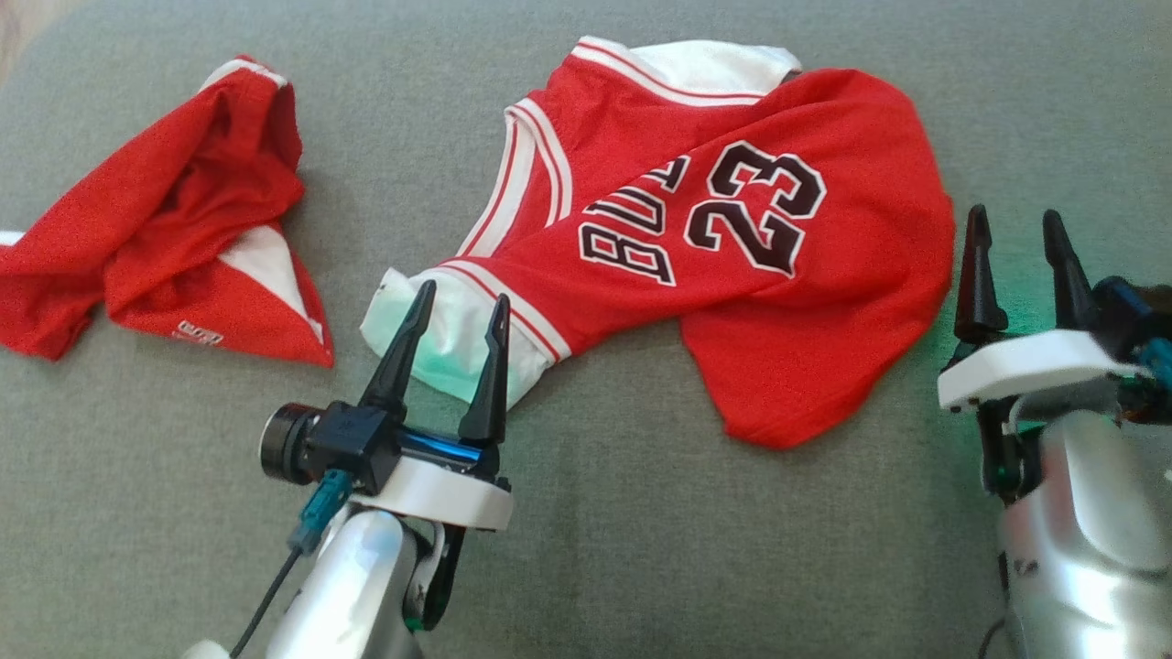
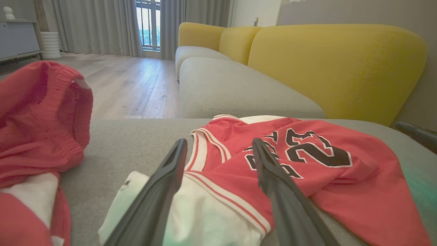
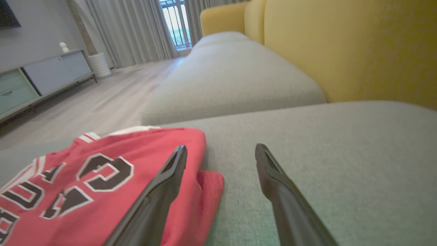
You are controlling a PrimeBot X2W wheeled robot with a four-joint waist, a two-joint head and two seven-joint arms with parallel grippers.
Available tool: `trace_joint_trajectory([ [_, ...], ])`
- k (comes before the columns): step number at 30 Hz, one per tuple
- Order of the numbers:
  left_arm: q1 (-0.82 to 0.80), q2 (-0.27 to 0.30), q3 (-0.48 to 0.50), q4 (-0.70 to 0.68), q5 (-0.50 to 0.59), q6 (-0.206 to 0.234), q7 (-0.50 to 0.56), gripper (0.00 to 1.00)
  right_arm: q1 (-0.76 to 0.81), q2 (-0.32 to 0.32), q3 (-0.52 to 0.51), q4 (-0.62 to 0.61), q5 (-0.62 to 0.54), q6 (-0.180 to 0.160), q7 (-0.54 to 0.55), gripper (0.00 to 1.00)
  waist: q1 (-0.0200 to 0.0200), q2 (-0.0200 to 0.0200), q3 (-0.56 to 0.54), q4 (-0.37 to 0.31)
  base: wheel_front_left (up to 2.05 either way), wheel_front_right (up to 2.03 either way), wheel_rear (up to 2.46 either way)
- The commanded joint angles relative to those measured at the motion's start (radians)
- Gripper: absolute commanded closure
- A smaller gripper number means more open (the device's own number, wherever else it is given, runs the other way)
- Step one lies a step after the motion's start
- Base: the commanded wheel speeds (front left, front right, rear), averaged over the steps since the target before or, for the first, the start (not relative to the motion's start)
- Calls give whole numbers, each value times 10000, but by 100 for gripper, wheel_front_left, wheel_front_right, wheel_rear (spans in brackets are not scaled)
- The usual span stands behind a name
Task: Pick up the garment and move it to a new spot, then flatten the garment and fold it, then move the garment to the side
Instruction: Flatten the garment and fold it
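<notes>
The garment (image 1: 806, 320) is a red jersey with white trim and a black "23", lying rumpled and partly folded over itself on the grey cushion (image 1: 641, 549). My left gripper (image 1: 465, 293) is open, its fingertips over the jersey's white near-left corner, holding nothing. In the left wrist view the left gripper (image 2: 219, 140) straddles the striped edge of the jersey (image 2: 341, 184). My right gripper (image 1: 1014, 213) stands open just right of the jersey's edge. In the right wrist view the right gripper (image 3: 221, 147) has its left finger over the jersey's red hem (image 3: 153, 143) and its right finger over bare cushion.
A second red garment (image 1: 183, 238) with white panels lies bunched at the far left, also seen close in the left wrist view (image 2: 37, 112). A yellow sofa backrest (image 2: 341, 65) rises behind the cushions. Wooden floor (image 2: 129, 82) lies beyond the cushion's edge.
</notes>
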Motion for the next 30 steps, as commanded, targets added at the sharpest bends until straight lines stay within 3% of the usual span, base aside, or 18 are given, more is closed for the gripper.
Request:
trace_joint_trajectory([
  [1,-348,32,209,-245,89,-8,-94,0,-394,-29,145,-53,-40,-7,44,0,-2,0,96,90,0,0,0],
  [6,-487,-28,119,-195,60,-70,-94,0,-1387,-29,-182,1938,-211,-7,388,0,-2,0,281,266,0,0,0],
  [17,-557,-72,69,-166,19,-11,-95,0,-2636,-29,963,4524,173,-7,365,0,-2,0,442,354,0,0,0],
  [18,-572,-73,73,-165,50,9,-95,0,-2700,-29,997,4668,204,-7,319,16,-2,0,426,352,0,0,0],
  [19,-589,-74,88,-181,92,36,-95,0,-2765,-29,1026,4791,192,-7,268,62,-2,0,402,343,0,0,0],
  [20,-592,-75,123,-211,107,68,-95,0,-2823,-29,1051,4892,127,-7,215,100,-2,0,372,327,0,0,0],
  [30,-411,-78,284,-455,38,232,-95,0,-3264,-187,236,4744,-1655,-7,-149,100,-2,0,110,109,0,0,0],
])
